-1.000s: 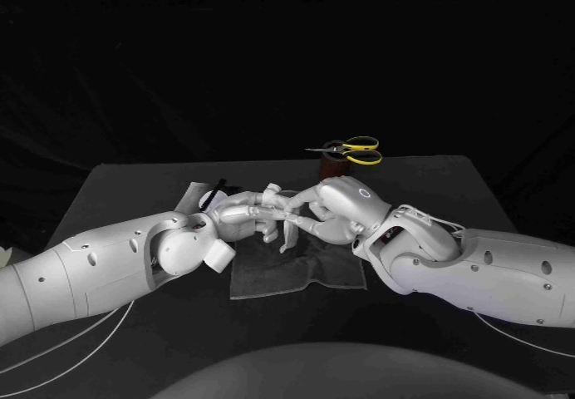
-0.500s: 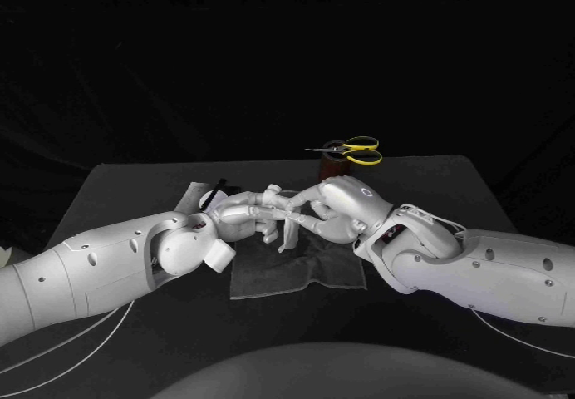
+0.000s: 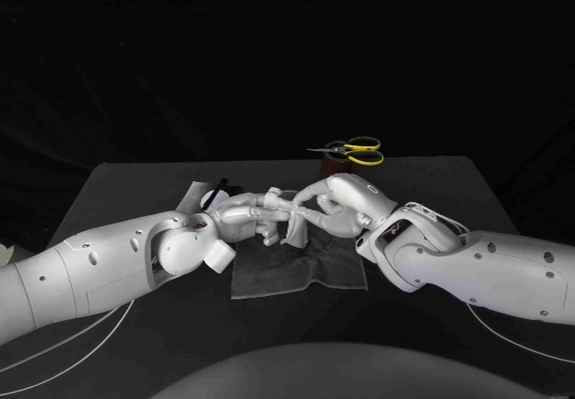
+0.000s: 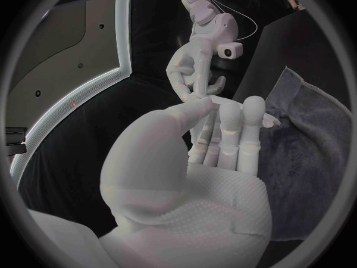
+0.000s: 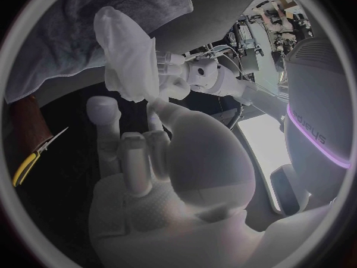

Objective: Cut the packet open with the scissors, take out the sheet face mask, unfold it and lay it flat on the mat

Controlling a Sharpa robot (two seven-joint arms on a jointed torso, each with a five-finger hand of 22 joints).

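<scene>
- Meeting over the far part of the mat (image 3: 300,274), the left hand (image 3: 254,218) and right hand (image 3: 344,204) come together fingertip to fingertip in mid-table.
- The right hand pinches the mask (image 3: 292,235), a white folded sheet. It hangs from the fingers above the mat and is still folded narrow.
- In the right wrist view, one right fingertip touches the mask's edge.
- The mat's near edge and both near corners are in plain sight. Its far edge is hidden behind the hands.
- A strip of bare table (image 3: 461,187) runs between the mat's near edge and the table front, and the far right corner is also bare.
- Both forearms lie across the table on either side of the mat, taking up the room there.
- The scissors (image 3: 356,150) lie across the top of a brown holder (image 3: 327,170) near the far edge, just behind the right hand.
- The packet (image 3: 192,198) lies just behind the left hand, close to the mat.
- Count: two hands, one mask, one mat, one pair of scissors, one holder, one packet.
</scene>
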